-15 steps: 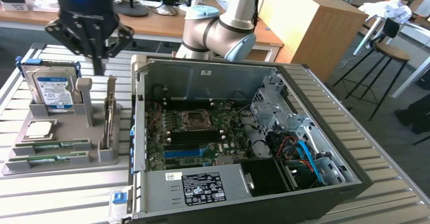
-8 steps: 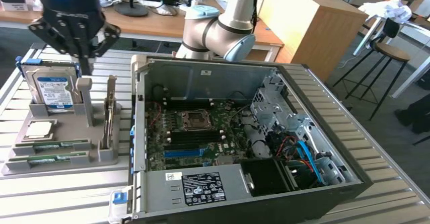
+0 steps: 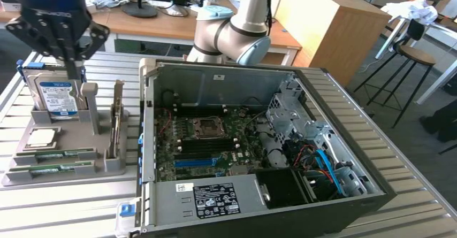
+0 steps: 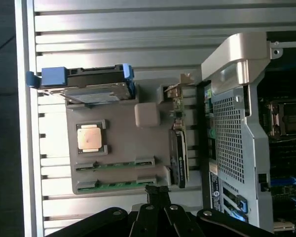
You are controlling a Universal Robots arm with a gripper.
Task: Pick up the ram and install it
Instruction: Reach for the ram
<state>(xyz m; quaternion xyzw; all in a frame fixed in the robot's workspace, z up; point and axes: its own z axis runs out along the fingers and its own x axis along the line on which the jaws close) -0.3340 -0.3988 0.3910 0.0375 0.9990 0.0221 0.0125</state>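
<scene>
At the exterior view's left, over the far corner of the bench, the hand hangs with its fingers pressed together and nothing between them. Below it a grey holder carries a hard drive in a blue frame, a processor, and, toward the bench's front edge, the ram: a green stick standing in its groove, with a second stick just beside it. A card stands on edge at the holder's side toward the exterior view's right, and further right the open computer case shows the motherboard's slots. The step in hand seems to be the approach for the pick. To do it well, the hand should probably open first, come down straight over the middle of one stick, close on its two flat faces, and keep away from the card.
</scene>
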